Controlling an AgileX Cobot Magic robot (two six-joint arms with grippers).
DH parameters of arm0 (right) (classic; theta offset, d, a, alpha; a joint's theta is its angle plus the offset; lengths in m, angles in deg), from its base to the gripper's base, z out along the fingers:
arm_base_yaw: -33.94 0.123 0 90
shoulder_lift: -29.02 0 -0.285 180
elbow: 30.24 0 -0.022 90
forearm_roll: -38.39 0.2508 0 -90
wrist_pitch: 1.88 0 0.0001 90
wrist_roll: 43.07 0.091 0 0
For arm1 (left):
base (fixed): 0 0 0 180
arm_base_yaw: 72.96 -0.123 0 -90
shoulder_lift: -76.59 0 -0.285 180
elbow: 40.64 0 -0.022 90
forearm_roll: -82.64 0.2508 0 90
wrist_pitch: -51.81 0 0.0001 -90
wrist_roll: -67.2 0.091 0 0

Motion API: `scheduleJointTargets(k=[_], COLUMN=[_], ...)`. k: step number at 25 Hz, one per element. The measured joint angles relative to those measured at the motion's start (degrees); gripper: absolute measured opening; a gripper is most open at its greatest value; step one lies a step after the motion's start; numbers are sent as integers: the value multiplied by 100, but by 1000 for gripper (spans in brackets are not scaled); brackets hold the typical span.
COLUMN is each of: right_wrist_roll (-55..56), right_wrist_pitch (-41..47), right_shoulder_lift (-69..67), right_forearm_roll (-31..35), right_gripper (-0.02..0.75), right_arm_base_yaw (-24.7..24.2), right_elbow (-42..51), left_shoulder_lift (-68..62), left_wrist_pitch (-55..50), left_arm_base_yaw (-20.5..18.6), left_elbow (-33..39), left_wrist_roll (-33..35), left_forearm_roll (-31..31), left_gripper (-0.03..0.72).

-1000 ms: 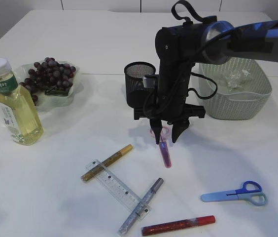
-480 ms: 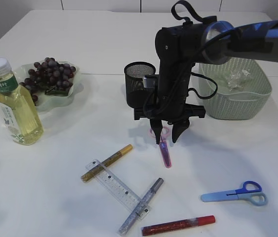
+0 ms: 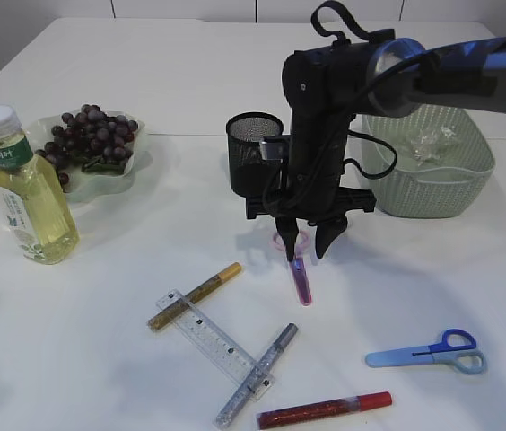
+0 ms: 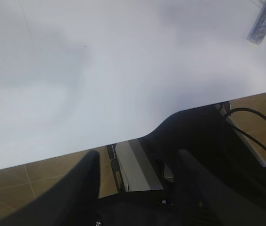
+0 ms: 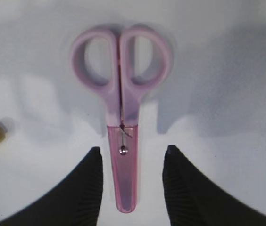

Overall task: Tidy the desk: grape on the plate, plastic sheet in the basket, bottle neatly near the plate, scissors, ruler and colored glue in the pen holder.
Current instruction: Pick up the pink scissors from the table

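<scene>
With bottle [image 3: 25, 199] and grapes [image 3: 91, 137] already at the plate [image 3: 124, 177] on the left, the step in hand is picking up the pink scissors [image 3: 298, 267], lying flat on the counter [image 3: 100, 350] just before the pen holder [image 3: 251, 153]. The right gripper [image 3: 305, 254] hangs open, its fingers straddling the sheathed blades. Next comes a short descent, then closing. Against the earlier frame, almost nothing has moved. The left gripper [image 4: 137, 165] idles open off the counter's edge.
</scene>
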Motion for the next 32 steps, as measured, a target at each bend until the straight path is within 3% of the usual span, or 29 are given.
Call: scheduleJointTargets(k=[32], right_wrist_roll=[-108], right_wrist_pitch=[-10], right_shoulder_lift=[-334], right_forearm_roll=[5], right_gripper=[345], right_arm_base_yaw=[128], right_elbow=[-13], left_shoulder_lift=[0], left_wrist_pitch=[-9], left_arm_base_yaw=[0], left_elbow=[0], left_wrist_roll=[14], left_forearm_roll=[-11], left_gripper=[372])
